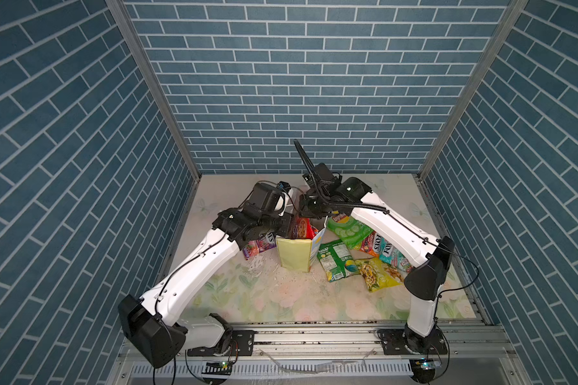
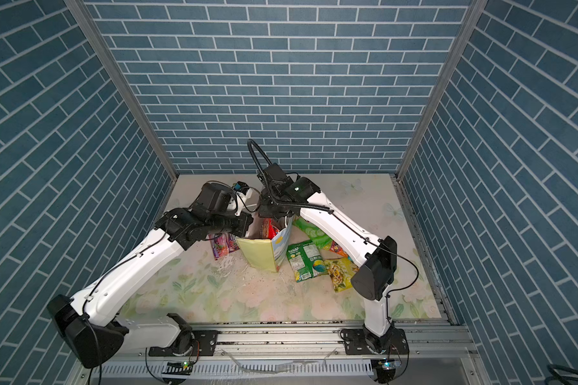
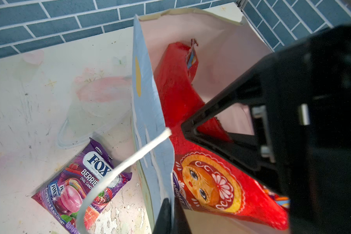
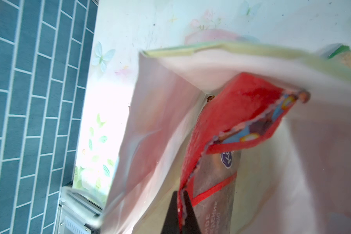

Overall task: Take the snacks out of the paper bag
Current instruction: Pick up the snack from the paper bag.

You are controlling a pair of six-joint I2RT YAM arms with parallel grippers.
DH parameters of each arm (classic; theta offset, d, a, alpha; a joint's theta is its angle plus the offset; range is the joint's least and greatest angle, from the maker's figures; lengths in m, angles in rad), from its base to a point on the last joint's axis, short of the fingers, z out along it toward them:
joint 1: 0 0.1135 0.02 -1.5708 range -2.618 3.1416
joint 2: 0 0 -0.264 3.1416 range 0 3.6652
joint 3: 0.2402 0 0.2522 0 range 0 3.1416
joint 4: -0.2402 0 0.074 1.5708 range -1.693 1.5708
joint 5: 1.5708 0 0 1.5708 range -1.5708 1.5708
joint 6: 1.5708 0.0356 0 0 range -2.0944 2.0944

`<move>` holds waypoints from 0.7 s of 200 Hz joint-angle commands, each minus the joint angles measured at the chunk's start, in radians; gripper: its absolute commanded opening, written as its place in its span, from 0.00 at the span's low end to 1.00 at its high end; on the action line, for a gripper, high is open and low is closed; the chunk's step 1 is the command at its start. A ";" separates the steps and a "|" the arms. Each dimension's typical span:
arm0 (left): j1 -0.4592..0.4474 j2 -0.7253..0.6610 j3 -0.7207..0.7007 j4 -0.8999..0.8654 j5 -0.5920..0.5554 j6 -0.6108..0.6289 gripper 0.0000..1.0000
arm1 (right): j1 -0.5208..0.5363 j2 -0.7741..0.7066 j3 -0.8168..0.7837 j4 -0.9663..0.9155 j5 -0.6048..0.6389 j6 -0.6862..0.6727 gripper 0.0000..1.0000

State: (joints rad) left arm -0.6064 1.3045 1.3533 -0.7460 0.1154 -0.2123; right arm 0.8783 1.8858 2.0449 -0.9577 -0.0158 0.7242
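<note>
The paper bag stands upright mid-table with its mouth open. My left gripper is shut on the rim of its bluish wide side, next to the white cord handle. Inside stands the large red cookie bag. My right gripper reaches into the mouth from above and is shut on that packet's crimped top edge. In both top views the fingertips of both grippers are hidden by the wrists over the bag.
Snacks lie on the floral table around the bag: a purple Fox's packet to its left, and to its right green Lay's, a small green packet, a yellow one, orange and teal Fox's. Brick walls enclose three sides.
</note>
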 commanded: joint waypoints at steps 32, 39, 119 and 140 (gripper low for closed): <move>0.003 -0.008 -0.003 -0.045 -0.013 -0.005 0.07 | -0.003 -0.115 0.057 0.098 -0.007 -0.020 0.00; 0.003 -0.008 -0.003 -0.045 -0.013 -0.005 0.07 | -0.003 -0.120 0.058 0.104 -0.011 -0.020 0.00; 0.003 -0.020 -0.013 -0.041 -0.015 -0.021 0.07 | -0.003 -0.194 -0.036 0.302 -0.065 -0.056 0.00; 0.003 -0.022 -0.016 -0.042 -0.015 -0.021 0.07 | -0.007 -0.218 -0.111 0.406 -0.098 -0.089 0.00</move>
State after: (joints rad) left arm -0.6064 1.3003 1.3529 -0.7506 0.1059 -0.2276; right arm 0.8776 1.7607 1.9701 -0.8185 -0.0757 0.7010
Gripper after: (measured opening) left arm 0.071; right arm 0.041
